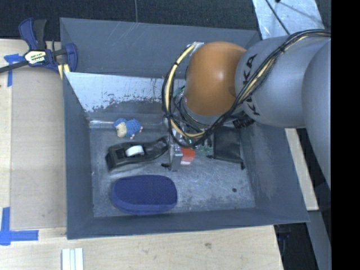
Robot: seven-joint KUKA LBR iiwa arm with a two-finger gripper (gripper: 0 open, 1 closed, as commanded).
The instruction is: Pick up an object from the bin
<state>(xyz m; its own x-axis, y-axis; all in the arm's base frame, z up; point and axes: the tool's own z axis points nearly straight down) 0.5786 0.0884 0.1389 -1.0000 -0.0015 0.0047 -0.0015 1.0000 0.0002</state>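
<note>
My gripper (176, 160) is low in the middle of the bin, just right of a black tape dispenser (134, 153) with a white roll in it. The dispenser's right tip lies against the gripper. A small red and white thing (188, 156) sits right beside the gripper; whether it is held is hidden. A blue oval pad (144, 194) lies on the floor in front of the gripper, to its lower left. A flat black thing (228, 146) lies to the right, partly under the arm.
A small blue and yellow toy (127, 127) lies near the back wall at the left. The arm with its orange cover and cables hangs over the bin's back right. Bare floor shows at the front right.
</note>
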